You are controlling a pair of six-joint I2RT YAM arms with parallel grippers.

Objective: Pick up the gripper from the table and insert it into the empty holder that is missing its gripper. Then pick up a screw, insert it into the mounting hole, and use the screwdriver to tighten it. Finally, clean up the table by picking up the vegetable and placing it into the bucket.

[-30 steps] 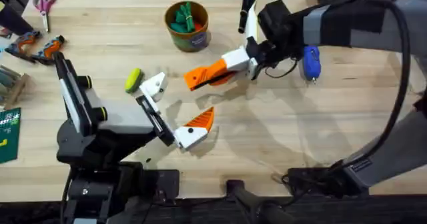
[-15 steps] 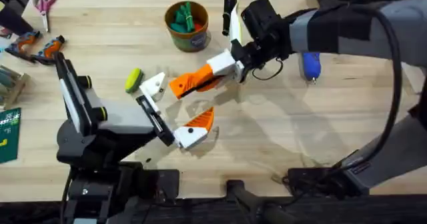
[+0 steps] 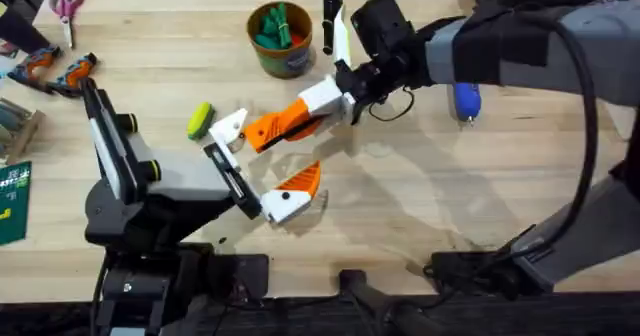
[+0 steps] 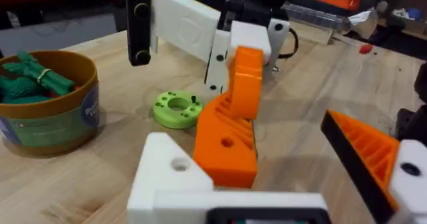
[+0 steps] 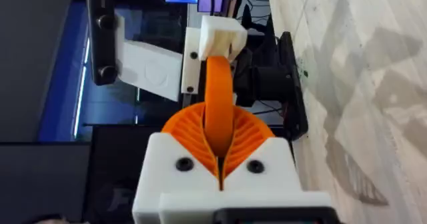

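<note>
Overhead: right claw [image 3: 268,128] clamps gripper [image 3: 262,129], tip pointing at holder [image 3: 230,128].

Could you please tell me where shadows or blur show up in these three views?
Overhead: the right arm throws soft shadows on the table below the right pincer. Left wrist: the near white holder is soft, the bucket sharper. Right wrist: dim room behind, monitor glow.

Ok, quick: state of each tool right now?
Left tool: open, empty.
Right tool: closed on the small orange plastic wedge-shaped fingertip.
</note>
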